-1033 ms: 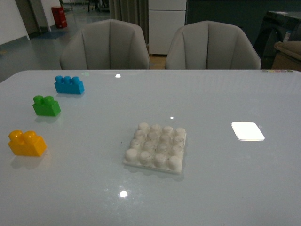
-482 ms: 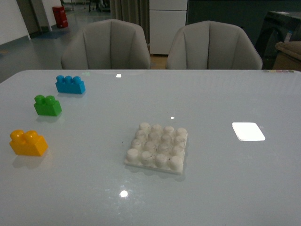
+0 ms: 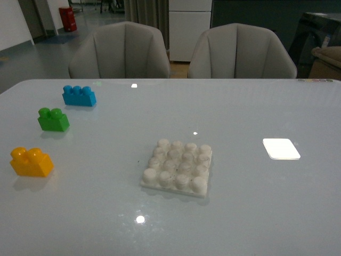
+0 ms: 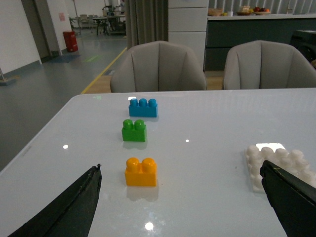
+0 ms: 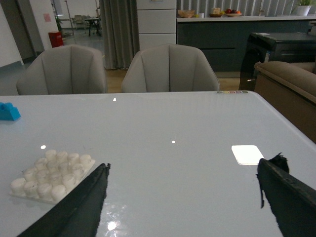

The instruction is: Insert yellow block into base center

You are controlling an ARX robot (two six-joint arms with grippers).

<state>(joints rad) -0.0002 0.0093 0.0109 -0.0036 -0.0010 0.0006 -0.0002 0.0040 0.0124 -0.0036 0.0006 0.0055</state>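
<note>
Tabletop [image 3: 256, 106]: yellow block [image 3: 31, 162] near left edge; base [image 3: 177, 167] central.

The yellow block [image 3: 31, 162] sits at the frame's left edge on the glossy table [image 3: 240, 112], well apart from the studded white base [image 3: 177, 167] at centre. A green brick [image 3: 53, 119] and a blue brick [image 3: 79, 96] stand above the block.

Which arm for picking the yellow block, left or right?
Left, likely. The yellow block lies ahead of the open left gripper; the right wrist view shows the base, not the block.
</note>
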